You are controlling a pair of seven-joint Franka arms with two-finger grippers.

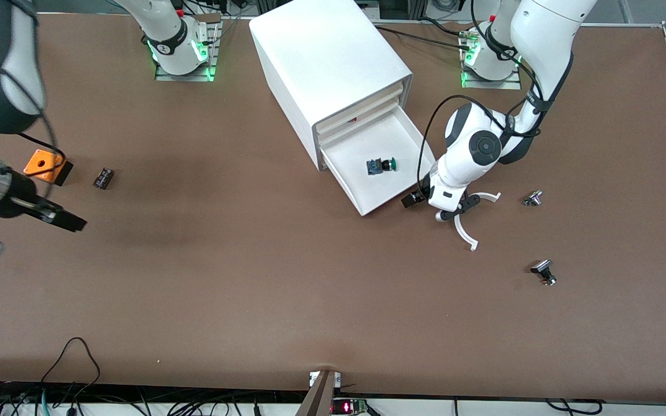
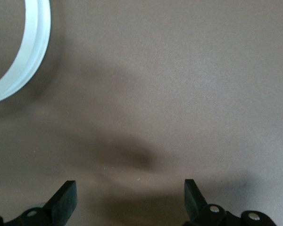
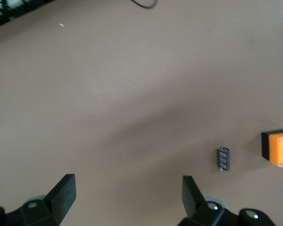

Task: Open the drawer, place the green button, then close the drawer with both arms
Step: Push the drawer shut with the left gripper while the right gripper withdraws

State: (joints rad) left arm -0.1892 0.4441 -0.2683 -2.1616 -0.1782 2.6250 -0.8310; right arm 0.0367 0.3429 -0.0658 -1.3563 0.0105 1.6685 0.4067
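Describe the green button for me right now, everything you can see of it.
The button is small, with a round green cap on a dark blue-black square body. It lies on its side on the white floor of the open bottom drawer, cap pointing toward the left arm's end of the table. Nothing but the drawer floor touches it; it sits clear of the drawer walls. Neither hand is on it.

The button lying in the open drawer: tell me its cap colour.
Green cap on a dark blue-black body; the button shows best in the front view.
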